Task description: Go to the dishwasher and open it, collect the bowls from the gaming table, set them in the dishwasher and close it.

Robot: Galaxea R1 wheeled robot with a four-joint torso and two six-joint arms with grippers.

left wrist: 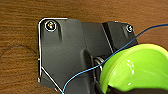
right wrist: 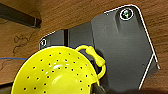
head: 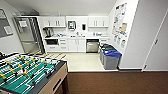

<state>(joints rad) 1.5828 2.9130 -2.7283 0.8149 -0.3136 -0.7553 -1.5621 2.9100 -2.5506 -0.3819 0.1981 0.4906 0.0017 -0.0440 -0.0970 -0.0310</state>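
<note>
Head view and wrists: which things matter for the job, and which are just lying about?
Job:
dishwasher, its door looks closed
green bowl
yellow bowl with holes

Just about:
foosball table
bins
fridge

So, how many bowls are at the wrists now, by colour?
Lime green bowl: 1
Yellow bowl with holes and a loop handle: 1
Total: 2
</note>
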